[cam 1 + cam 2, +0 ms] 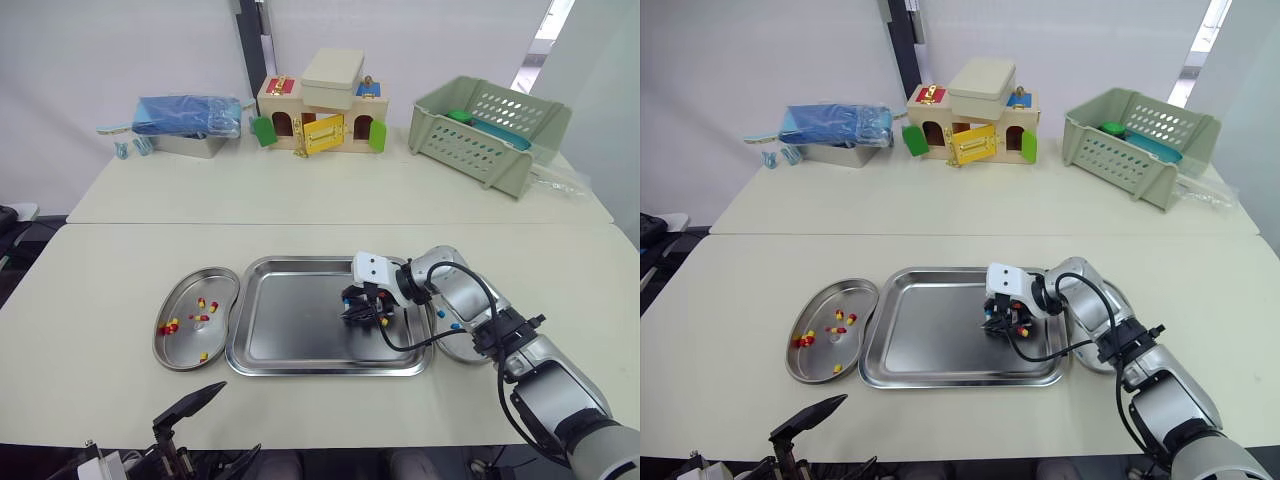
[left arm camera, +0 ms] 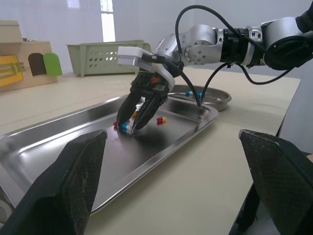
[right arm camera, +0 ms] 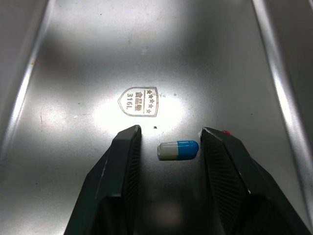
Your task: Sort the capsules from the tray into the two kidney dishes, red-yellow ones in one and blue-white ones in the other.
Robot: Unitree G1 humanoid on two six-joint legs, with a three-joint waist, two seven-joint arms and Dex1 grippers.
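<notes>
Now my right jaws stand partly open low over the tray, right of centre, straddling a blue-white capsule without touching it; my left jaws gape wide, empty.

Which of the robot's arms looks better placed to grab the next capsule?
The right. Its gripper is down in the tray with open fingers on either side of a blue-white capsule. The left gripper hangs open near the table's front edge, outside the tray.
</notes>
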